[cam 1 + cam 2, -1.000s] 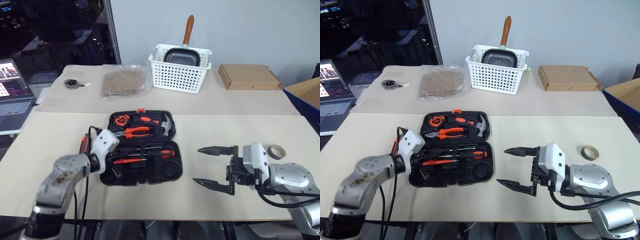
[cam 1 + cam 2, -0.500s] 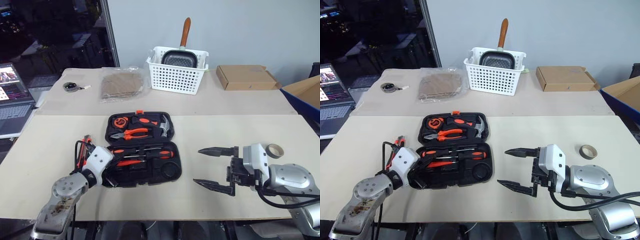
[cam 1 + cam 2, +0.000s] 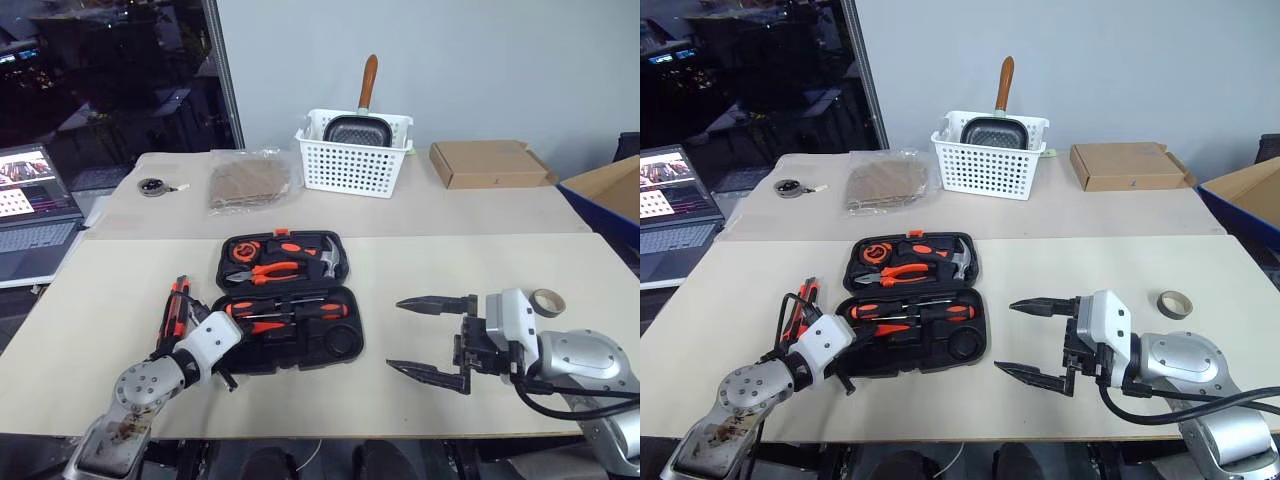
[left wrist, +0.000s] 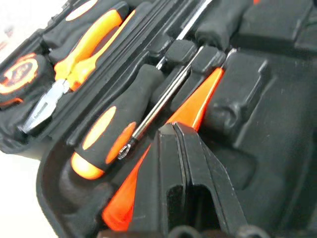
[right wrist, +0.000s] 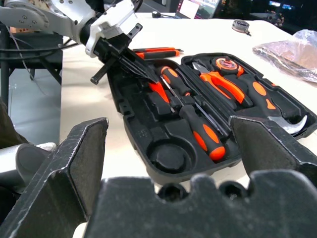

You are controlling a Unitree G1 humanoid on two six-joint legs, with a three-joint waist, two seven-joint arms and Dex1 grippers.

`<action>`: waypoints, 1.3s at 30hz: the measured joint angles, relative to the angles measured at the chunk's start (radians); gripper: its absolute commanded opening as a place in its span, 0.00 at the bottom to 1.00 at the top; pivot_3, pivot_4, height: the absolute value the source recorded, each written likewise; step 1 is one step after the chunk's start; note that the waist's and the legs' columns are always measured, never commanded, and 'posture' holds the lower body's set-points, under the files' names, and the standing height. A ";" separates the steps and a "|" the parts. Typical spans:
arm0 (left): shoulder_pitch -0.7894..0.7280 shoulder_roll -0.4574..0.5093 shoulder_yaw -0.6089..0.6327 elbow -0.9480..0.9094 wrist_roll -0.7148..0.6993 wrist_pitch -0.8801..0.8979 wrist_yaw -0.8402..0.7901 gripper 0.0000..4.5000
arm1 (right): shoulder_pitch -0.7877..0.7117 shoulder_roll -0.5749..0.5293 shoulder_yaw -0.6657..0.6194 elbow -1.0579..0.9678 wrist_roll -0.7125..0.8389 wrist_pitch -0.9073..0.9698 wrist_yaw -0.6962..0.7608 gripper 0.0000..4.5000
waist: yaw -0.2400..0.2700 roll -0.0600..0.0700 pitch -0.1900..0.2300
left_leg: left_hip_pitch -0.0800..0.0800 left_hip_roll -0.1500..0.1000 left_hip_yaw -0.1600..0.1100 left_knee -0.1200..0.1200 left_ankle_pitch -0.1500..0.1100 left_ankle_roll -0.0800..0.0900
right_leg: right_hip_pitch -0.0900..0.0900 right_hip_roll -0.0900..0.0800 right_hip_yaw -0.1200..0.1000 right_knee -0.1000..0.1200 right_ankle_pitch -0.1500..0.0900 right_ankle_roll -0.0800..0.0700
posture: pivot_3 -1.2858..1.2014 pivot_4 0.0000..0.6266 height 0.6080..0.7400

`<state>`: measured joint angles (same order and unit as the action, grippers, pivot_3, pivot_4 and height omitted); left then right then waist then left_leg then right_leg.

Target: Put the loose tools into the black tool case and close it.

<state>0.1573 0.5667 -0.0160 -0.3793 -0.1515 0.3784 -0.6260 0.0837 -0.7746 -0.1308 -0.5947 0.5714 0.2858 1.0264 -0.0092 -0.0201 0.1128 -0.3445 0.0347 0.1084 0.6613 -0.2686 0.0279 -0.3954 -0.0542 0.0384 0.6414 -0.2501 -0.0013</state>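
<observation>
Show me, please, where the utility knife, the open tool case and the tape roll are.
utility knife (image 3: 177, 306), left eye view, on its orange-and-black body.
tool case (image 3: 343, 342), left eye view, on a bare recess of the near half.
tape roll (image 3: 549, 300), left eye view, on its beige ring.

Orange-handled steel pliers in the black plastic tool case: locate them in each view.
Left eye view: pliers in the case, far half.
Right eye view: pliers, far half.
Left wrist view: pliers beyond the black-and-orange screwdrivers.
Right wrist view: pliers beyond the screwdrivers.
Shared landmark: round orange tape measure at their tip.
</observation>
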 measured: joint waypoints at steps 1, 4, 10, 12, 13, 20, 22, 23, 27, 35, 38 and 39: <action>-0.005 -0.011 0.011 -0.002 -0.038 0.037 -0.011 0.01 | 0.000 0.000 0.000 0.000 0.000 0.000 -0.001 1.00 | 0.000 0.000 0.000 | 0.002 0.000 0.000 0.000 0.000 0.000 | 0.000 0.000 0.000 0.000 0.000 0.000 | 0.52 0.24 1.00; 0.000 -0.026 0.062 -0.024 -0.171 0.136 -0.048 0.01 | -0.002 0.000 0.002 -0.002 0.000 0.000 -0.002 1.00 | -0.005 -0.001 0.000 | 0.005 0.000 0.001 -0.001 0.000 0.000 | 0.000 0.000 0.001 0.000 0.000 0.000 | 0.52 0.24 1.00; 0.076 -0.021 0.254 -0.118 -0.427 0.265 -0.084 0.01 | -0.014 0.001 0.009 -0.001 0.000 0.000 -0.002 1.00 | -0.005 -0.010 0.006 | -0.012 0.000 0.001 -0.002 -0.001 0.003 | -0.016 0.004 0.000 0.000 0.002 0.003 | 0.52 0.24 1.00; 0.061 -0.011 0.357 -0.118 -0.560 0.343 -0.057 0.01 | -0.029 0.004 0.012 -0.001 0.000 0.000 -0.002 1.00 | -0.002 -0.013 0.008 | -0.016 0.000 0.001 -0.002 -0.002 0.003 | -0.021 0.008 0.000 0.000 0.005 -0.001 | 0.52 0.24 1.00; 0.038 -0.002 0.413 -0.118 -0.617 0.374 -0.039 0.01 | -0.031 0.007 0.018 -0.001 0.000 0.000 -0.002 1.00 | 0.000 -0.014 0.008 | -0.022 0.000 -0.001 -0.001 -0.002 0.003 | -0.025 0.007 0.000 0.000 0.005 -0.002 | 0.52 0.24 1.00; -0.158 0.096 0.610 -0.044 -0.779 0.572 0.239 0.40 | -0.080 0.030 0.065 0.029 0.000 -0.003 0.013 1.00 | 0.004 -0.017 0.010 | -0.024 -0.001 -0.001 0.000 -0.003 0.004 | -0.026 0.007 -0.002 -0.002 0.006 -0.001 | 0.52 0.24 1.00; -0.166 0.120 0.605 -0.042 -0.752 0.619 0.312 0.57 | -0.097 0.040 0.080 0.042 0.000 -0.005 0.019 1.00 | -0.002 -0.020 0.012 | -0.024 -0.001 -0.001 -0.001 -0.003 0.004 | -0.027 0.007 -0.002 -0.002 0.006 -0.001 | 0.52 0.24 1.00; -0.172 0.132 0.598 -0.045 -0.740 0.643 0.349 0.69 | -0.105 0.041 0.082 0.049 0.000 -0.007 0.022 1.00 | -0.002 -0.020 0.012 | -0.024 -0.001 -0.001 -0.001 -0.003 0.004 | -0.027 0.007 -0.002 -0.002 0.006 -0.001 | 0.52 0.24 1.00; -0.271 0.168 0.534 -0.083 -0.690 0.830 0.535 0.97 | -0.148 0.052 0.110 0.088 -0.002 -0.020 0.045 1.00 | 0.003 -0.020 0.012 | -0.024 -0.001 -0.002 -0.001 -0.002 0.003 | -0.026 0.006 -0.002 -0.001 0.006 -0.002 | 0.52 0.24 1.00; -0.310 0.088 0.430 -0.052 -0.578 1.023 0.682 0.99 | -0.162 0.057 0.120 0.107 -0.009 -0.030 0.058 1.00 | -0.001 -0.020 0.012 | -0.024 -0.001 -0.002 -0.001 -0.003 0.001 | -0.027 0.004 -0.002 -0.001 0.007 -0.003 | 0.52 0.24 1.00; -0.299 0.051 0.421 -0.047 -0.534 1.017 0.696 0.87 | -0.165 0.065 0.120 0.102 -0.001 -0.031 0.062 1.00 | 0.000 -0.020 0.012 | -0.024 -0.001 -0.003 -0.001 -0.003 0.001 | -0.027 -0.001 -0.002 0.000 0.006 -0.004 | 0.52 0.24 1.00; -0.294 0.037 0.421 -0.050 -0.515 1.010 0.696 0.84 | -0.173 0.072 0.121 0.092 0.002 -0.031 0.061 1.00 | -0.001 -0.020 0.012 | -0.023 -0.001 -0.003 -0.001 -0.003 0.001 | -0.027 -0.002 -0.002 0.000 0.006 -0.004 | 0.52 0.24 1.00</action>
<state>-0.1365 0.6040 0.4053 -0.4290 -0.6666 1.3881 0.0698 -0.0891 -0.7030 -0.0100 -0.5027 0.5734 0.2550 1.0871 -0.0098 -0.0400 0.1252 -0.3679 0.0337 0.1059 0.6599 -0.2719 0.0284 -0.4223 -0.0558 0.0361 0.6412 -0.2438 -0.0048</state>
